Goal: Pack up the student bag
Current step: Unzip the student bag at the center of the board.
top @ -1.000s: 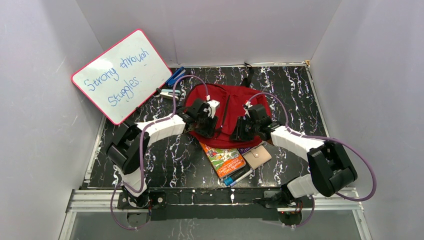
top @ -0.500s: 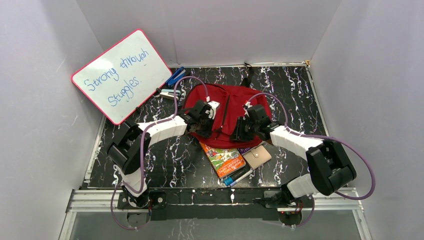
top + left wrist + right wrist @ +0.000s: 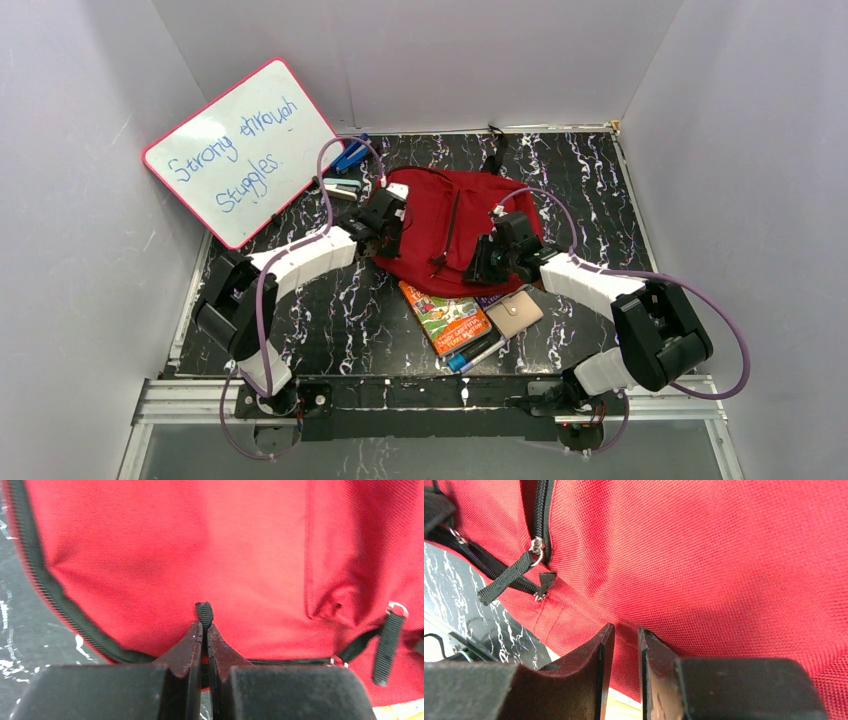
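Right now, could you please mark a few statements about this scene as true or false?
1. The left gripper is shut on a black zipper pull. True.
2. The right gripper hangs wide open, holding nothing. False: it pinches the bag's red fabric.
3. The wallet is inside the bag. False: it lies on the table beside the book.
4. The whiteboard stands left of the bag. True.

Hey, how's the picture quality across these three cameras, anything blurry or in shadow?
Left wrist view: soft focus, the backpack weave smeared, the zipper pull tab in the left claw hazy. Right wrist view: weave crisp, a shadow on the fabric by the right claw. Top view: even light, whiteboard writing readable.
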Controlling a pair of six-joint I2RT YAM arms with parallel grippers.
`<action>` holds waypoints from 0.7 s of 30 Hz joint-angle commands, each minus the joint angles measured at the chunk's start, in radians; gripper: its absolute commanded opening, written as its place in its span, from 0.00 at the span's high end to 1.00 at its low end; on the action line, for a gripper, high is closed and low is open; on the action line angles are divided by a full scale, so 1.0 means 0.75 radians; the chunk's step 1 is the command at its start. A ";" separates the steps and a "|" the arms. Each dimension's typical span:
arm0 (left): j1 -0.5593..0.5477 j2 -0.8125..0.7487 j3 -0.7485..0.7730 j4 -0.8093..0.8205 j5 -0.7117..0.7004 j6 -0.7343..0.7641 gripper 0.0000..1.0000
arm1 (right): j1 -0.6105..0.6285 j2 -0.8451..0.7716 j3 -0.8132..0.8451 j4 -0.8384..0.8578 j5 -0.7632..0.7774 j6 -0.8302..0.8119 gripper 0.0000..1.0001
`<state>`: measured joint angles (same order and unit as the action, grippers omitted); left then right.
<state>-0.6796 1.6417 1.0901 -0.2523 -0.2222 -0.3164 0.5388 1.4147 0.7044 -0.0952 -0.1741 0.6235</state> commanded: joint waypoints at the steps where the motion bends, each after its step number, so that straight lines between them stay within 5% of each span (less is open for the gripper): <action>1: 0.095 -0.052 0.070 -0.051 -0.160 -0.010 1.00 | -0.002 0.022 -0.033 -0.076 0.088 -0.016 0.67; 16: 0.408 0.114 0.411 -0.046 -0.162 0.223 1.00 | -0.001 -0.026 -0.052 -0.112 0.168 -0.037 0.66; 21: 0.413 0.074 0.377 0.001 0.032 0.217 1.00 | 0.003 -0.160 -0.015 -0.056 0.101 -0.146 0.52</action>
<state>-0.3962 1.7451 1.3678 -0.2935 -0.2417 -0.1917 0.5388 1.3830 0.6952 -0.0937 -0.1074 0.6025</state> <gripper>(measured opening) 0.020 0.420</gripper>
